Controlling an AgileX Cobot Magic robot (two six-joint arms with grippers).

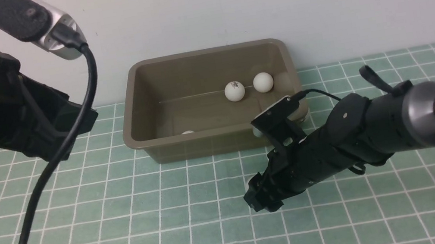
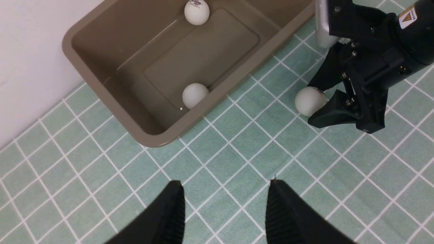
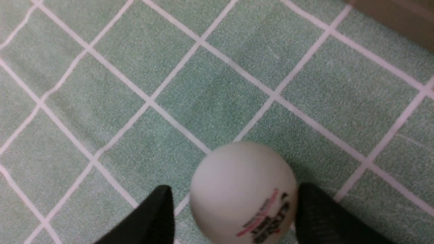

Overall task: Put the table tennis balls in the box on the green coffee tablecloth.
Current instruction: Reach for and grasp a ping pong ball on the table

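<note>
A ball (image 3: 242, 191) rests on the cloth (image 1: 129, 223) squarely between the right jaws, which are open, with a gap on one side; the other may be touching. The box (image 1: 203, 145), holding three balls (image 1: 234, 91), lies just beyond. The left jaws hang open and empty, farther off.

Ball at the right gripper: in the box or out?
Out. The ball sits on the green tablecloth, outside the box, between the open fingers of the right gripper.

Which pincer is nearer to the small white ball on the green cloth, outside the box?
Right. The right pincer flanks the small white ball; the left pincer hangs well apart, empty.
</note>
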